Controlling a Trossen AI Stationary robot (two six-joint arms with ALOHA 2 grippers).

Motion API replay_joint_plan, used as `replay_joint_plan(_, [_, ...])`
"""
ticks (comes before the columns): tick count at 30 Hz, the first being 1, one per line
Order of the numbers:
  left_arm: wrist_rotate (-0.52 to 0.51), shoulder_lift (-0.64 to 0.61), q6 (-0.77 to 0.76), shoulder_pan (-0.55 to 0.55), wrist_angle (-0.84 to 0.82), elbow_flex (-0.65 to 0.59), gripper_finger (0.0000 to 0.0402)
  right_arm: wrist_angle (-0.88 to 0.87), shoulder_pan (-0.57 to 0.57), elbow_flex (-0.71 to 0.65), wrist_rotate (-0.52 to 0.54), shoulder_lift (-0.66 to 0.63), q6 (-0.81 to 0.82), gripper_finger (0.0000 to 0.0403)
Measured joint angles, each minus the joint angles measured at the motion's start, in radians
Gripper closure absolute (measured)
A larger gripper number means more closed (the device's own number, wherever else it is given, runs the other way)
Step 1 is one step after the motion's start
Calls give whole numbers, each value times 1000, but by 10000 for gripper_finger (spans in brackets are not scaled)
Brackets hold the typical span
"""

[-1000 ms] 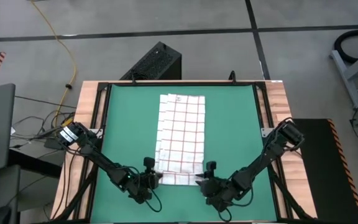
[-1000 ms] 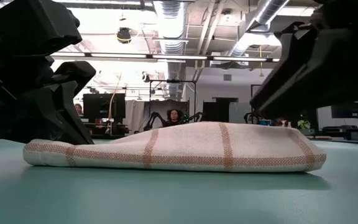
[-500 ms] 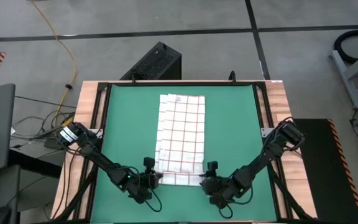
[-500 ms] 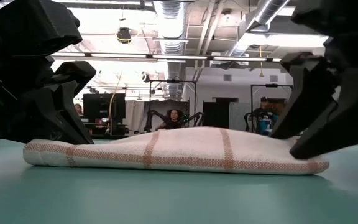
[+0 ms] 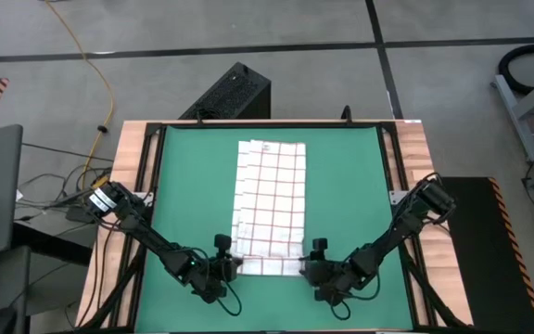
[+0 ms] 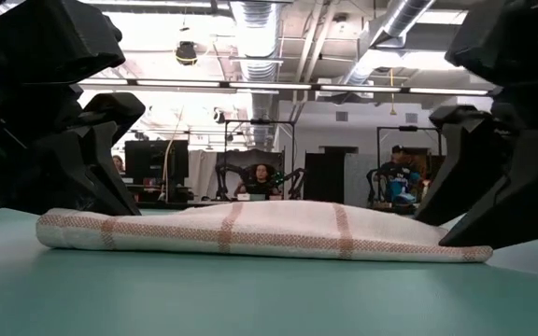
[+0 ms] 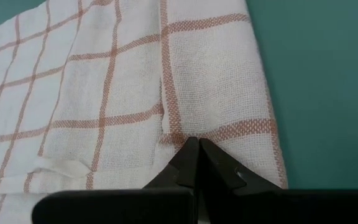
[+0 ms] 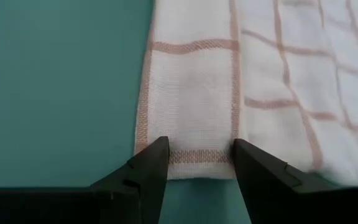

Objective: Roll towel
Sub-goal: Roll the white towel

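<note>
The towel (image 5: 270, 204), white with a red-brown grid, lies lengthwise on the green mat (image 5: 184, 186), its near end toward both arms. My left gripper (image 5: 236, 267) is shut at the towel's near-left corner (image 7: 222, 134). My right gripper (image 5: 304, 270) stands open at the near-right corner (image 8: 191, 99), one fingertip (image 8: 157, 152) at the long hem and the other (image 8: 244, 152) farther in on the cloth. In the low view the towel (image 6: 260, 229) is thicker at its left end than at its right. My left gripper pinches the towel at its near-left corner (image 7: 194, 132) between the free ends of its two fingers, slanting down from the table's near left. A crease in the cloth runs up to the fingertips. That end (image 6: 68, 231) sits slightly plump on the mat. Whether my right gripper touches the towel I cannot tell.
Bare green mat lies on both sides of the towel and beyond its far end (image 5: 272, 144). The table's wooden rim (image 5: 415, 148) frames the mat. A black box (image 5: 235, 93) stands on the floor past the far edge. People sit at desks (image 6: 262, 177) in the room behind.
My right gripper has come down toward the towel's near-right corner and tipped a little. The towel's right near end, humped up a second ago, has sunk flat onto the mat. The left end has stayed where it was.
</note>
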Motion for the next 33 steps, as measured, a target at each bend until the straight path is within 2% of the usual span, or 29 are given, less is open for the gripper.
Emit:
replay_joint_plan(4, [1,0,7,0,-2,0,401,48,20,25,51,-23,-147,197])
replay_joint_plan(8, [3,0,7,0,-2,0,401,85,25,69,68,-50,-205,190])
replay_joint_plan(20, [1,0,1,0,-2,0,401,57,-7,27,-14,3,-202,174])
replay_joint_plan(27, [2,0,-2,2,-3,0,401,59,-31,29,-71,90,-199,174])
replay_joint_plan(33, [4,0,4,2,-6,0,401,19,-29,34,-84,129,-82,177])
